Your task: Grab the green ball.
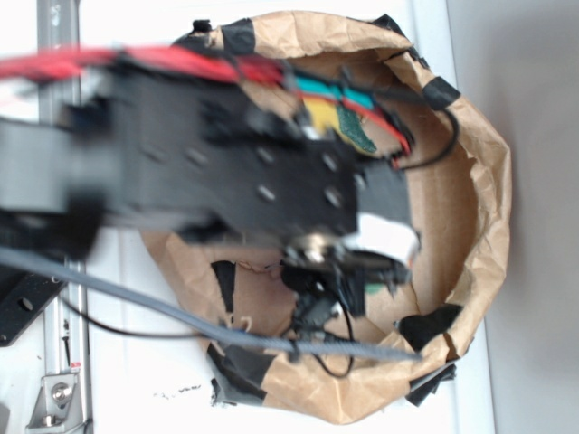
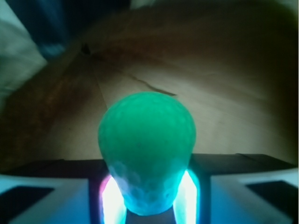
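Gripper [image 2: 148, 196] clenched on the green ball [image 2: 146, 149]

Ball fills lower centre of the wrist view, pinched between both glowing pads above brown paper [image 2: 224, 107].

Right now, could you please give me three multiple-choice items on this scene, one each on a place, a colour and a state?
1. Where is the green ball?
A. Between the gripper's fingers
B. On top of the sponge
C. Outside the paper bag

2. What colour is the sponge's larger part?
A. Pink
B. Yellow
C. White

3. How is the gripper?
A. Wide open, with nothing in it
B. Shut on the sponge
C. Shut on the green ball

Answers: 1 A, the wrist view shows the ball between both fingers. 2 B, yellow shows beside a dark green layer inside the paper bag. 3 C, both fingers press the ball's sides.
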Tool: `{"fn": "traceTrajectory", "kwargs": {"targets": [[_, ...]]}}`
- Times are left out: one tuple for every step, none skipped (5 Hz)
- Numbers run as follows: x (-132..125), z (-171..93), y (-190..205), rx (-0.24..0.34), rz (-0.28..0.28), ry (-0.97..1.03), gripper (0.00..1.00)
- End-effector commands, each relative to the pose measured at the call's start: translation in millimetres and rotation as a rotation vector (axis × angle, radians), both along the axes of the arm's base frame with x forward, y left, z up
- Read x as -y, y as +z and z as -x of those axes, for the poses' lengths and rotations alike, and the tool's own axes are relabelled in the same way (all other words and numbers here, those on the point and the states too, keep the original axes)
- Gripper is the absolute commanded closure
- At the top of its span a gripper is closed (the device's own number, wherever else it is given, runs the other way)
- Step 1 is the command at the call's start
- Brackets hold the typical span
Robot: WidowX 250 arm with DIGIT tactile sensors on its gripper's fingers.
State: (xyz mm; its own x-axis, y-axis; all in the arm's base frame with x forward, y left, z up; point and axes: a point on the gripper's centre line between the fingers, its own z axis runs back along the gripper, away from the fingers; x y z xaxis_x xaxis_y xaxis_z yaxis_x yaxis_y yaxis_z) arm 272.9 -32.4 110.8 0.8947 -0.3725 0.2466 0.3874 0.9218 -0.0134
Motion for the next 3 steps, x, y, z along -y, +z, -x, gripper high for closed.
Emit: {"fn": "traceTrajectory", "kwargs": {"targets": [[-11.6, 40.4, 83.0, -0.055, -0.051, 0.338, 1.00], [-6.1, 47.7, 103.3, -0.037, -0.019, 0.563, 1.00], [-4.7, 45.7, 92.7, -0.061, -0.029, 0.579, 1.00]]}}
